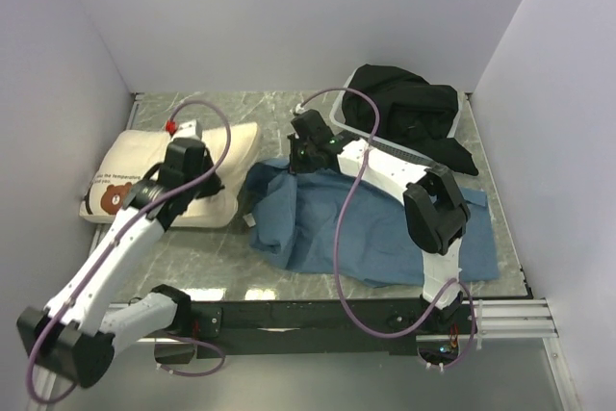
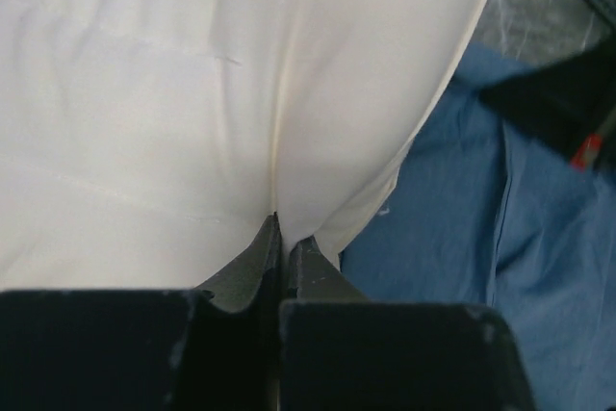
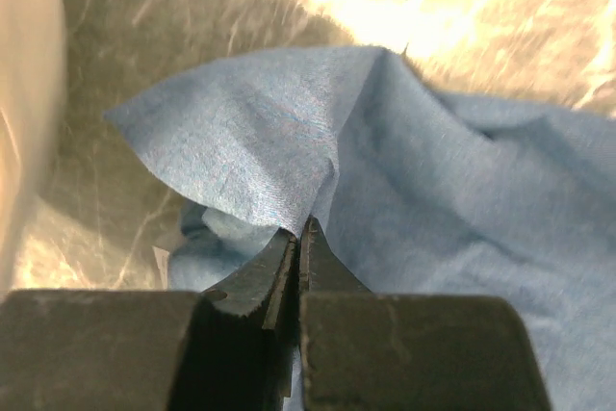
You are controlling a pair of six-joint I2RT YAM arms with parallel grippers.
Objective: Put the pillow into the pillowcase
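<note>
The cream-white pillow [image 1: 135, 175] with a brown bear print lies at the left of the table. My left gripper [image 1: 197, 178] is shut on its right part, pinching a fold of its cover [image 2: 279, 180]. The dusty-blue pillowcase [image 1: 366, 223] lies wrinkled in the middle, to the right of the pillow. My right gripper [image 1: 300, 156] is shut on the case's upper left edge and lifts a flap of it [image 3: 260, 151]. The blue case also shows beside the pillow in the left wrist view [image 2: 481, 228].
A pile of black cloth [image 1: 409, 108] sits in a clear bin at the back right. White walls close in the table on the left, back and right. A black rail runs along the near edge [image 1: 318, 315].
</note>
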